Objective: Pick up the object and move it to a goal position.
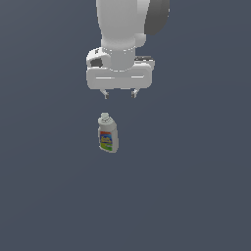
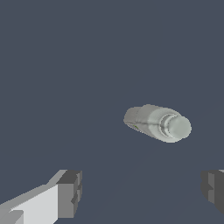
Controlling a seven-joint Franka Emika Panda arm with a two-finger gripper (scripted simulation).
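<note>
1. The white, boxy two-fingered gripper [image 1: 119, 93] of the pale grey robot arm [image 1: 125, 24] hung in the upper middle of the exterior view, pointing downward, with its two short grey fingertips [image 1: 104, 93] set well apart and nothing between them.
2. In the wrist view the same gripper [image 2: 142, 190] showed its dark grey finger pads [image 2: 70, 192] spread wide, one at each side of the picture, with only bare floor in the gap.
3. The small grey-white plastic bottle with a round screw cap and a blue, orange, yellow and green label [image 1: 107, 134] stood upright on the floor, apart from the fingertips and untouched, just under them in the exterior view and a little toward that view's left.
4. The wrist camera saw the bottle [image 2: 157, 123] nearly cap-on, its round pale cap facing the lens and a sliver of label along its body.
5. The flat, plain dark blue-grey floor [image 1: 196, 196] filled the surroundings in both views.
</note>
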